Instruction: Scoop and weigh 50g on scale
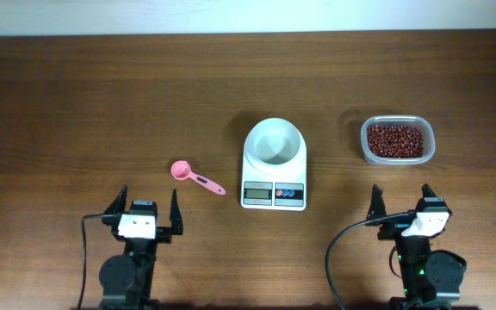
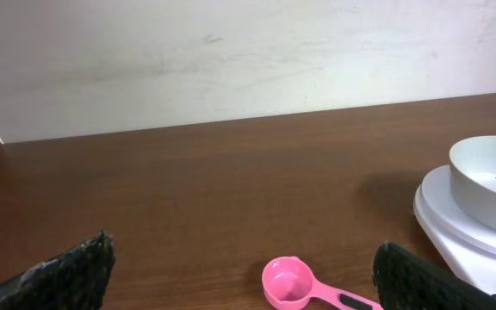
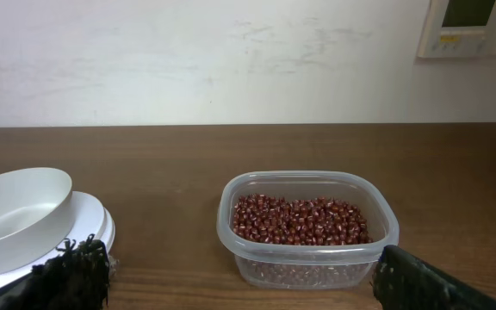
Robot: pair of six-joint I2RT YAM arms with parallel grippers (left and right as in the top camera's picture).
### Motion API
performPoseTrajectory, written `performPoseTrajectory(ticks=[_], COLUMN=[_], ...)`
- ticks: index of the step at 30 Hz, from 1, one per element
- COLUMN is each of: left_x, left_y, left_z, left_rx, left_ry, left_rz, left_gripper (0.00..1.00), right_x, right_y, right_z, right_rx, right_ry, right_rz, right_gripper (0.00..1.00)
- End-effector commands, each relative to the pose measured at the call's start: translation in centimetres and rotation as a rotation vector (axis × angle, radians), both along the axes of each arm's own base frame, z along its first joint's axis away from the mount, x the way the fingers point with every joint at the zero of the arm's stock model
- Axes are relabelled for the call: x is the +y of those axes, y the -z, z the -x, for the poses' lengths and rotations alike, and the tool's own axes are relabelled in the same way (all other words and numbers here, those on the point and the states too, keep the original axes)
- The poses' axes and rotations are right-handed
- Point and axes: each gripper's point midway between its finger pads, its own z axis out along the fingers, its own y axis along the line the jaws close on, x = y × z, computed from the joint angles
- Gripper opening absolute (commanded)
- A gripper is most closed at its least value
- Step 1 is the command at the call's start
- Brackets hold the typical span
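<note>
The white scale (image 1: 274, 183) stands mid-table with a round white bowl (image 1: 274, 140) on top; its bowl also shows in the left wrist view (image 2: 489, 181) and the right wrist view (image 3: 15, 211). Red-brown beans (image 1: 394, 139) fill a clear plastic tub (image 3: 306, 258) at the right. A pink measuring spoon (image 1: 195, 176) lies left of the scale. My left gripper (image 1: 145, 209) is open near the front edge, the spoon (image 2: 295, 282) lying ahead and to the right of its fingers. My right gripper (image 1: 403, 200) is open too, short of the tub, holding nothing.
The wooden table (image 1: 102, 103) runs back to a pale wall (image 2: 231, 60). A wall panel (image 3: 472, 26) hangs at the upper right of the right wrist view. Black cables (image 1: 334, 258) trail from both grippers at the front edge.
</note>
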Motion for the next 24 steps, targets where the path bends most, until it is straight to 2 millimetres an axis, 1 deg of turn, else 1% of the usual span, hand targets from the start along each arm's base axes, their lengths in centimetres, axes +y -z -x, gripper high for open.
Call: performPoseTrajectory(ticks=[1,23,24], left_x=[0.12,0.12,0.83], left_y=[0.24,0.24,0.17], left_z=[0.00,0.00,0.00], left_rx=[0.004,0.004,0.002], left_ry=[-0.009,-0.009,-0.046], left_rz=[0.015,0.015,-0.046], left_gripper=[0.99,0.99,0.99], right_x=[-0.02,-0.03,-0.02], right_y=[0.28,0.28,0.28], right_z=[0.02,0.02,0.02], right_rx=[0.006,0.006,0.006], right_ry=[0.005,0.005,0.005], right_rz=[-0.010,-0.010,-0.010], right_gripper=[0.99,0.99,0.99])
